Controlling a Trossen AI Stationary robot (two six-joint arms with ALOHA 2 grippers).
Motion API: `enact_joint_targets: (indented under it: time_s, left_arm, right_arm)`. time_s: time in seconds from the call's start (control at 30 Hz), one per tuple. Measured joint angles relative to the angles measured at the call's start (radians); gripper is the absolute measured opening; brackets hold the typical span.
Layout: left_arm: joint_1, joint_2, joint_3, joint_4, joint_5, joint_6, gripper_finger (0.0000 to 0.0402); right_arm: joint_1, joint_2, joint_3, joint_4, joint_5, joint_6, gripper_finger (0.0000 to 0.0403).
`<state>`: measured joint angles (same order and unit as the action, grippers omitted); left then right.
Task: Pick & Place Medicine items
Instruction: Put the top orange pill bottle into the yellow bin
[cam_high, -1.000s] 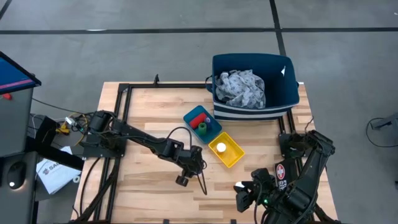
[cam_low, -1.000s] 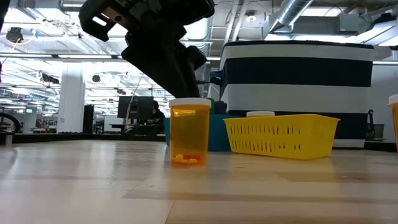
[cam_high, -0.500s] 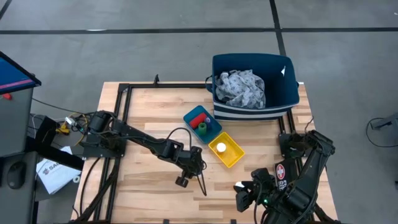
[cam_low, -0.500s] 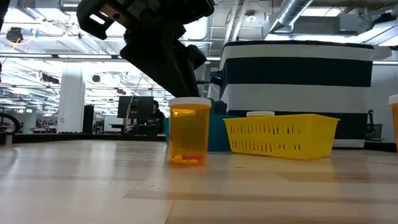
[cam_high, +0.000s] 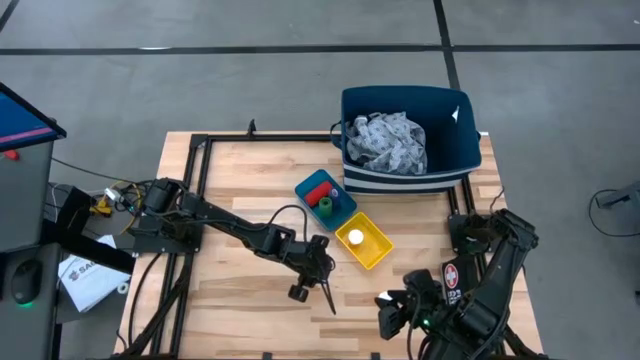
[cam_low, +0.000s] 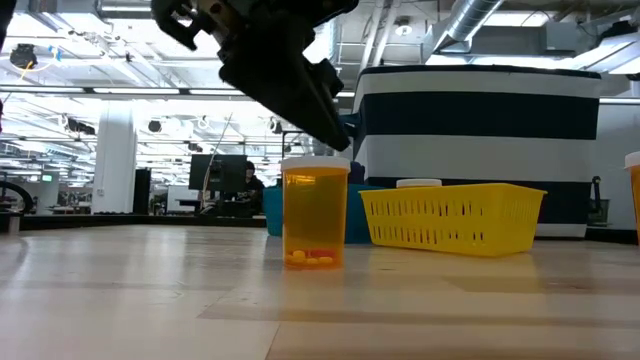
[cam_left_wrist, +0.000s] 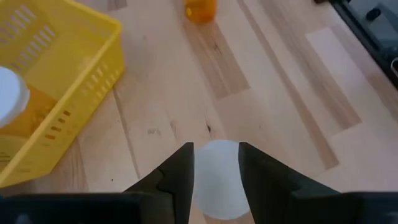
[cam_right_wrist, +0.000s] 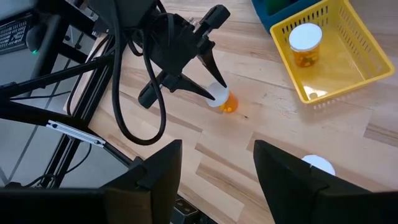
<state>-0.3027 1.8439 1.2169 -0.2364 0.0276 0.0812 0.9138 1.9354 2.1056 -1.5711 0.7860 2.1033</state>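
Observation:
An orange pill bottle (cam_low: 315, 215) with a white cap stands upright in mid-table. My left gripper (cam_left_wrist: 214, 148) is over it, shut on the cap, and shows from the side in the low view (cam_low: 325, 130). A second orange bottle (cam_high: 354, 238) is in the yellow tray (cam_high: 372, 250). A red bottle (cam_high: 321, 193) and a green bottle (cam_high: 326, 206) sit in the blue tray (cam_high: 306, 187). A third orange bottle (cam_right_wrist: 318, 165) stands near my right gripper (cam_right_wrist: 214, 168), which is open at the table's near right. The small blue box shows in the high view. My left gripper pinches the bottle's white cap (cam_left_wrist: 216, 186) between its two fingers (cam_left_wrist: 180, 168), one on each side. The fingers slant down onto it from above and from the table's left. The bottle hangs upright below them, its base (cam_low: 314, 262) at the tabletop; lifted or resting, I cannot tell.
A dark blue bin (cam_high: 455, 150) holding grey-blue patterned cloth (cam_high: 390, 140) stands at the far right. The blue and yellow trays lie side by side just right of the held bottle. Bare wood lies to the left and near side. A black frame borders the table.
My left gripper has moved a little toward the table's right and near edge. The orange bottle has shifted with it, staying upright, and now stands closer to the yellow tray and the low camera.

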Motion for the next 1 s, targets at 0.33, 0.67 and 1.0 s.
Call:
enact_joint_targets:
  time_s: [0.33, 0.67, 1.0]
  left_arm:
    - [0.041, -0.099, 0.044, -0.129, -0.044, -0.066, 0.0129]
    - [0.115, -0.458, -0.183, -0.257, -0.111, -0.333, 0.0151]
    - [-0.006, -0.810, -0.387, -0.261, -0.276, -0.566, 0.0156]
  right_arm:
    - [-0.003, 0.000, 0.000, 0.000, 0.007, -0.039, 0.0196]
    - [-0.095, 0.000, 0.000, 0.000, 0.066, -0.258, 0.0209]
    - [-0.336, 0.010, 0.000, 0.183, 0.051, -0.779, 0.0234]
